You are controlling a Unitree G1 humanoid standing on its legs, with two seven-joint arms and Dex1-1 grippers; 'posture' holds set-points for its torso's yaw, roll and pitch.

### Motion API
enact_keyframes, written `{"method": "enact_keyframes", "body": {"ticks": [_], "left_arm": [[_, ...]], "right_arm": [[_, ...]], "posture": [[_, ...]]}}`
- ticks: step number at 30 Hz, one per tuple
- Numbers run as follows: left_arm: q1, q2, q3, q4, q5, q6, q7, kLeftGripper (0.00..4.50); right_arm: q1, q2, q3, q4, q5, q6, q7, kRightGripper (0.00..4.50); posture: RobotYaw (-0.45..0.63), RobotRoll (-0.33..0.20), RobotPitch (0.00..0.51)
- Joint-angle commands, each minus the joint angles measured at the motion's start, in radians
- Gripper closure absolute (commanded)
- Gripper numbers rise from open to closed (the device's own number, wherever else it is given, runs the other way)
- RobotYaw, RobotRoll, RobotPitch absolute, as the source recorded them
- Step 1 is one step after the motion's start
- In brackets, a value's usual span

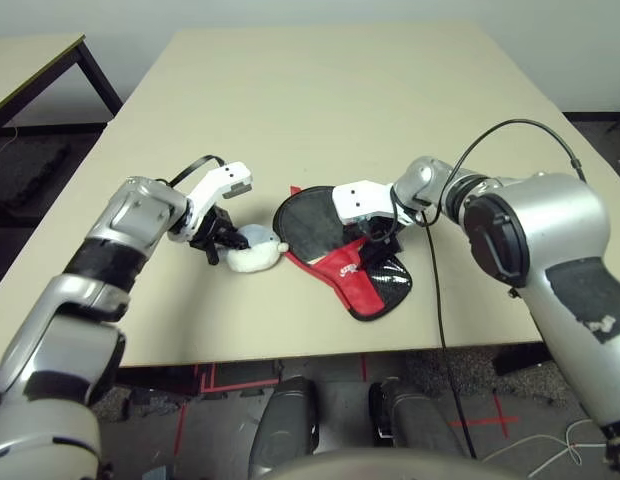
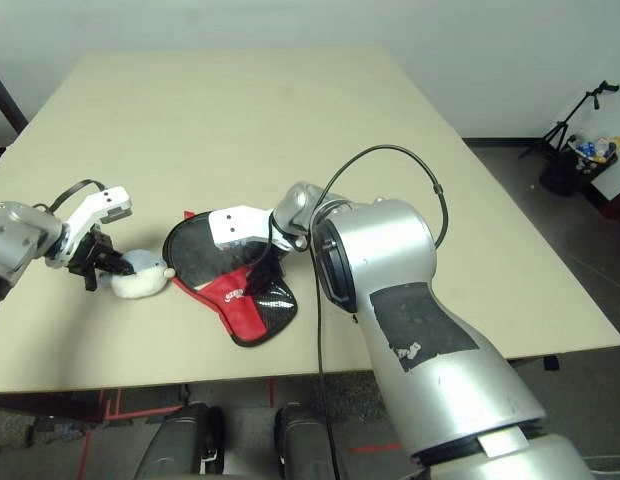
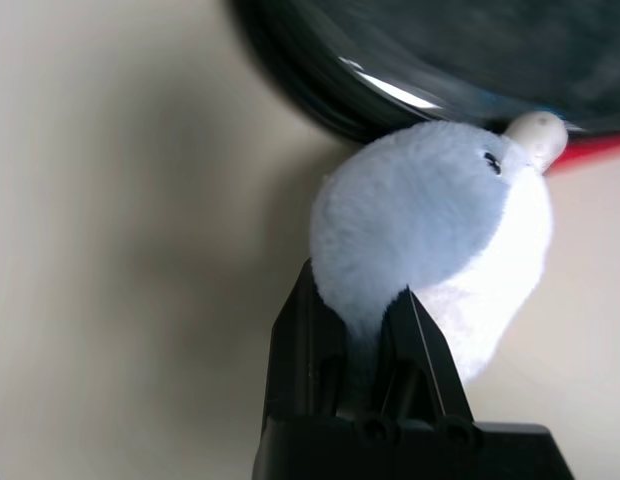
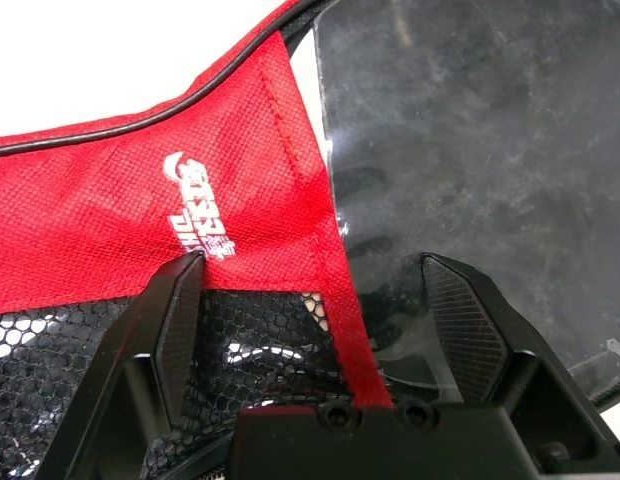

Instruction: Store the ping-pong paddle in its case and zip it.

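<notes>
Two arms are being seen over a beige tabletop (image 1: 340,90), both working near its front edge. A fluffy grey-white ball (image 1: 256,248) is lying just beside the left rim of the case (image 1: 365,275), touching or nearly touching it, and is standing between the left gripper (image 1: 223,240) and the case. In the left wrist view the ball's grey fur (image 3: 410,220) is being pinched between the two black fingers (image 3: 305,340), which are drawn together to a narrow gap; the ball is thus being held by the left gripper. A small pale nub on the ball (image 3: 536,135) is resting against the dark rim of the case.

The case is lying flat, its round black part toward the middle of the tabletop and its red panel (image 4: 140,200) with white lettering and mesh pocket (image 4: 260,340) toward the front edge. The right gripper (image 4: 325,315) is being held directly above the case with its fingers spread wide, one over the mesh pocket, the other over a dark glossy round surface (image 4: 470,140). Whether that surface is the ping-pong paddle lying in the case or the case's own lining cannot be told. Nothing is being gripped by the right gripper. A black cable (image 1: 510,135) is arching over the right forearm.
</notes>
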Motion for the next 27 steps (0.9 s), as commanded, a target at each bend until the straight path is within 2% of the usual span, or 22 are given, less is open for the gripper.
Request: {"method": "enact_keyframes", "body": {"ticks": [1,7,11,20,27], "left_arm": [[-0.084,-0.077,0.029,0.226,0.097,-0.115,0.362,4.34],[-0.193,-0.189,0.04,0.412,0.154,-0.231,0.573,4.37],[-0.246,-0.226,0.061,0.446,0.165,-0.239,0.605,4.37],[-0.252,-0.272,0.135,0.403,0.114,-0.165,0.359,4.38],[-0.189,-0.247,0.117,0.247,0.118,-0.06,0.118,4.38]], "right_arm": [[0.043,0.025,0.026,0.042,-0.016,0.018,0.009,0.0],[0.039,0.04,0.026,0.042,0.0,0.035,0.006,0.0],[0.041,0.042,0.027,0.042,0.007,0.043,0.004,0.0],[0.025,0.033,0.023,0.042,0.028,0.045,0.03,0.0],[0.0,0.001,0.013,0.042,0.032,0.04,0.092,0.0]], "posture": [[0.12,0.0,0.14],[0.1,0.0,0.143],[0.09,0.0,0.143],[0.09,0.0,0.137],[0.08,0.0,0.129]]}}
